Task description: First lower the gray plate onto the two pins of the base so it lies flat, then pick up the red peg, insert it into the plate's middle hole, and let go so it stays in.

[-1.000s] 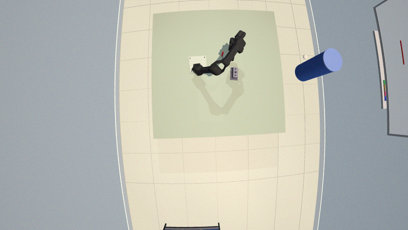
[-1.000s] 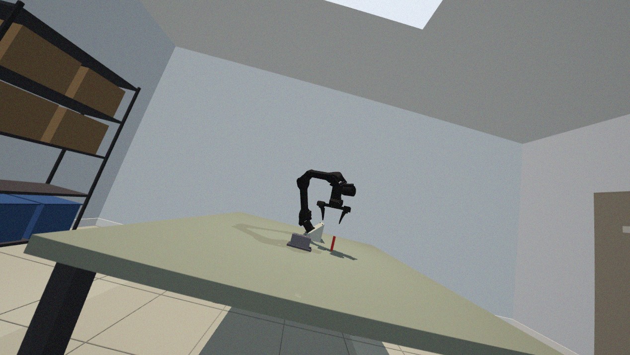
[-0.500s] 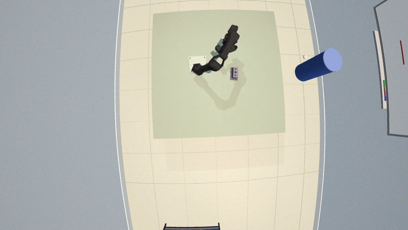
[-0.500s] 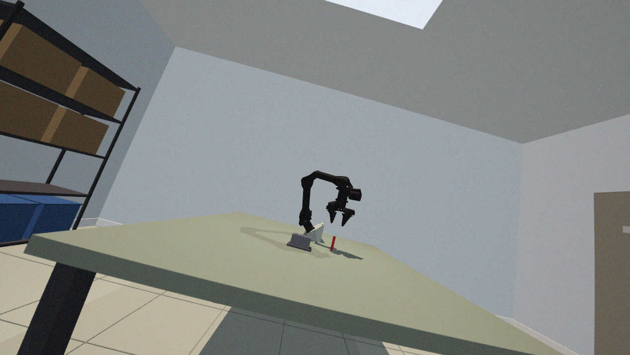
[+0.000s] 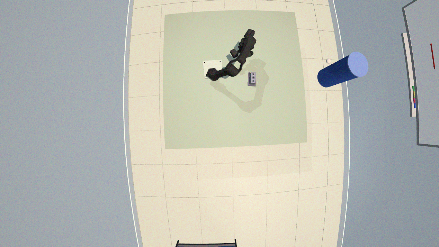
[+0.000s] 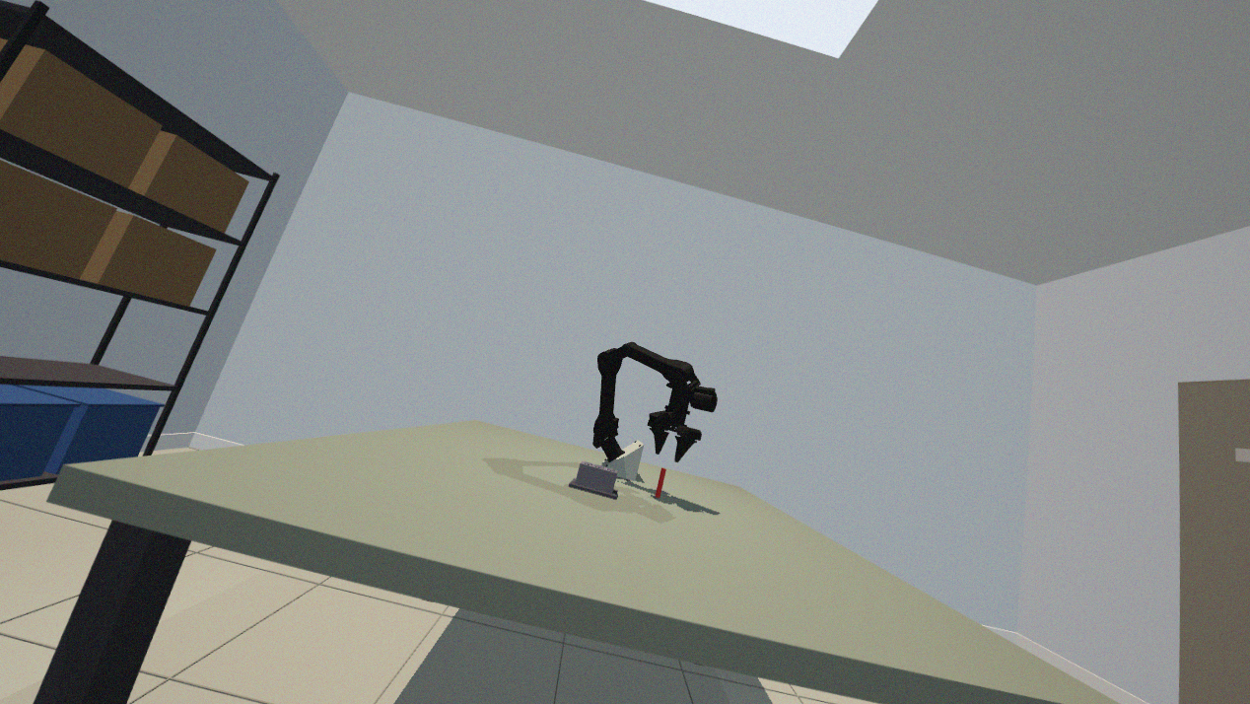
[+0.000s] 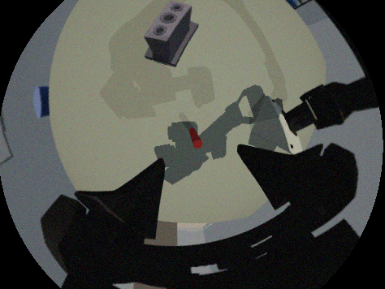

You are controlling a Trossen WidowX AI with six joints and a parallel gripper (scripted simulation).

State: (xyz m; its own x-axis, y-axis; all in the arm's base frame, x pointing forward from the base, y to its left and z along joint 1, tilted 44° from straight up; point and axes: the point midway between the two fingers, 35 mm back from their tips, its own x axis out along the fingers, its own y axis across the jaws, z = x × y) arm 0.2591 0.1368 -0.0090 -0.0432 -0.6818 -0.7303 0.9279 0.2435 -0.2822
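Observation:
The gray plate [image 5: 253, 79] [image 6: 597, 478] [image 7: 179, 34] is a thick block with three holes in a row on its top. It lies flat on the wider, dark slab of the base [image 5: 251, 85] [image 7: 184, 42]. No red peg is in the middle hole. Whether pins fill the outer holes I cannot tell. The red peg [image 6: 660, 483] [image 7: 197, 142] stands upright on the table, apart from the base; the arm hides it in the top view. My gripper [image 6: 667, 456] [image 7: 201, 154] is open and empty, above the peg, which shows just beyond the gap between the fingertips in the wrist view.
The arm's white wedge-shaped mount [image 5: 215, 64] [image 6: 631, 458] stands on the pale green table [image 5: 199, 122] [image 6: 489, 516], beside the base. A blue cylinder [image 5: 340, 70] is off the table's right side in the top view. A shelf with boxes [image 6: 78, 105] stands at the left in the exterior view.

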